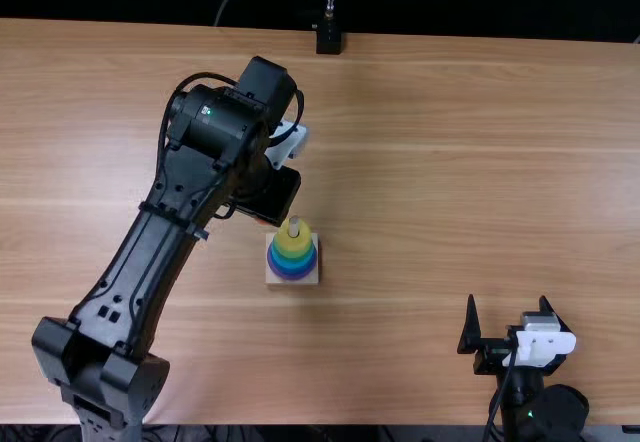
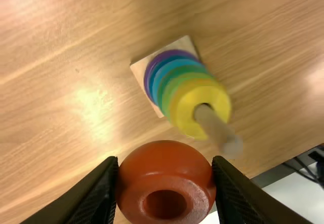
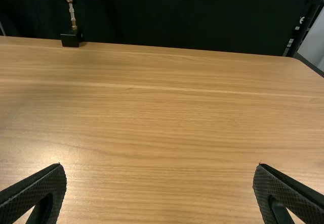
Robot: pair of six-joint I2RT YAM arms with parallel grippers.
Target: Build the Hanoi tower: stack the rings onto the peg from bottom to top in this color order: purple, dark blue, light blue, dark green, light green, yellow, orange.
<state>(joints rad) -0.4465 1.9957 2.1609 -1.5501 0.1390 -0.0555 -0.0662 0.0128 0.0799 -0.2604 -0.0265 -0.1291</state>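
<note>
My L claw (image 2: pixel 165 159) is closed on the glossy orange ring (image 2: pixel 164 167), near the pale wooden peg (image 2: pixel 215 126); R claw (image 3: pixel 160 166) wide open, empty. Prob. risk: released w/o centring, ring snags peg tip & rolls off.

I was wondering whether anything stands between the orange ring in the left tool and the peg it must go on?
Nothing visible stands between the orange ring, held in the left tool, and the peg; its tip rises bare above the yellow ring.
</note>
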